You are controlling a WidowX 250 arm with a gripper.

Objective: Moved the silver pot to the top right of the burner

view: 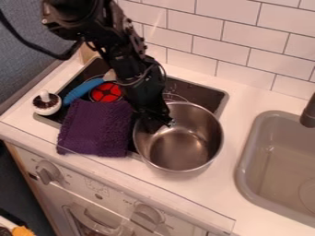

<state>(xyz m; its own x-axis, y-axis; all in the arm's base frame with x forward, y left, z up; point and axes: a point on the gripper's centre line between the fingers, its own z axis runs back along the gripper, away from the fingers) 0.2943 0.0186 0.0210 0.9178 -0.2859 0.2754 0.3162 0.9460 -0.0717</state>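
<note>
Black claw (pixel 161 122) angled down at left rim of silver pot (pixel 186 144), can't tell if it's apart, together or clamped on the rim. Pot upright, over right part of dark stovetop (pixel 212 97) and partly over the white counter (pixel 237 108) in front. Purple cloth (pixel 95 126) just left of pot, across stovetop's front edge. Behind cloth: red round item (pixel 106 92), blue item (pixel 82 89) beside it. White-knobbed item (pixel 47 104) at left, by stovetop edge. Grey sink (pixel 246 161) right of pot, dark faucet (pixel 309 113) at right edge. White tiled wall (pixel 234 50) behind
</note>
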